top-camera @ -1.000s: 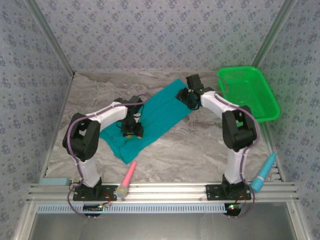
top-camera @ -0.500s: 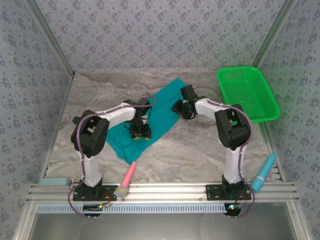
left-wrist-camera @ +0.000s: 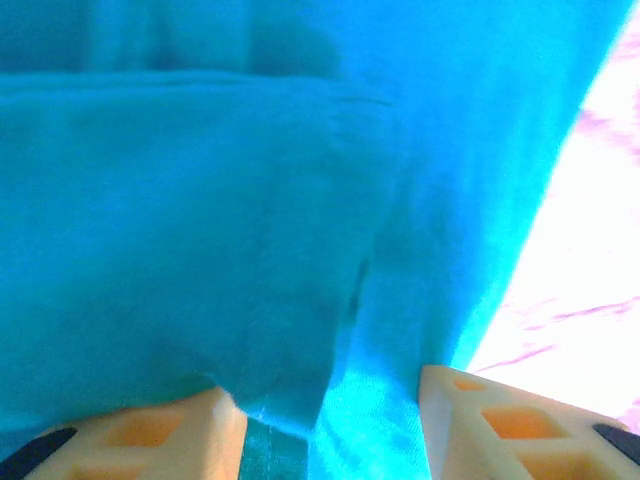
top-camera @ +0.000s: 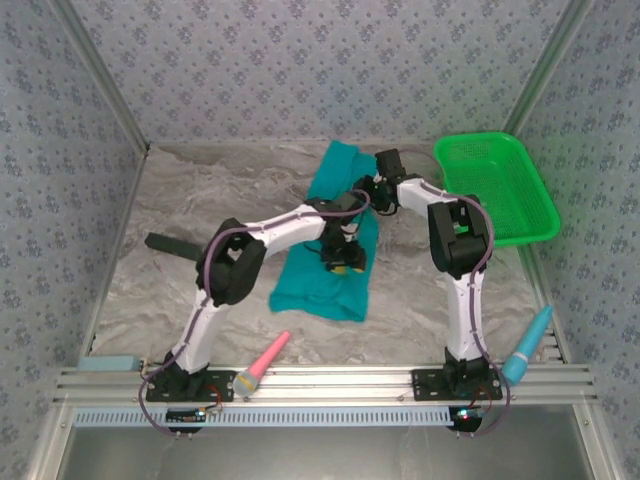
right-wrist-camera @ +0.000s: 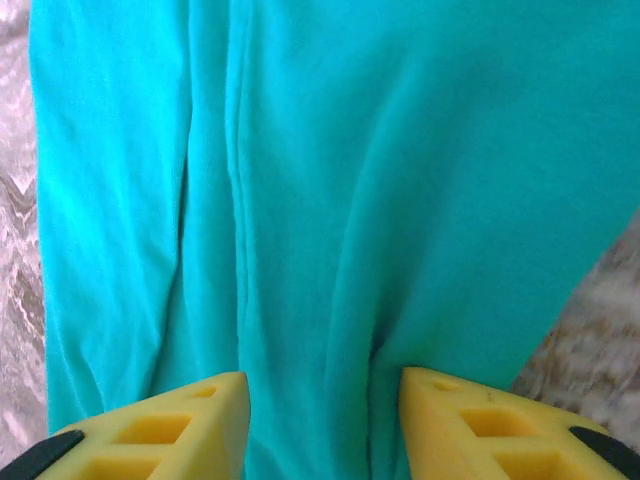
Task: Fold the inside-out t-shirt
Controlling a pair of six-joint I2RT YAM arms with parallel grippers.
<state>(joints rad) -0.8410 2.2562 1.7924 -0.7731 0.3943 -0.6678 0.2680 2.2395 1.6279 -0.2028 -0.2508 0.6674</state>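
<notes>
Marbled grey surface between patterned walls is what I have on the top feed. At the far left a pale blue block sits by the near rail, with a dark flat object further in. A pink-handled tool lies near the left arm's base. The inside-out t-shirt lies just right of centre as a long teal band, running from the back of the surface toward me and widening at the near end. The left end effector is down on its middle. On the left wrist feed a ridge of cloth runs up between the fingers - they are part open, not gripping the shirt. Just beyond, the right end effector is also on the cloth, with creases drawn in between its yellow fingers - part open too. A green basket stands apart at the right, and a blue tool lies nearer me.
</notes>
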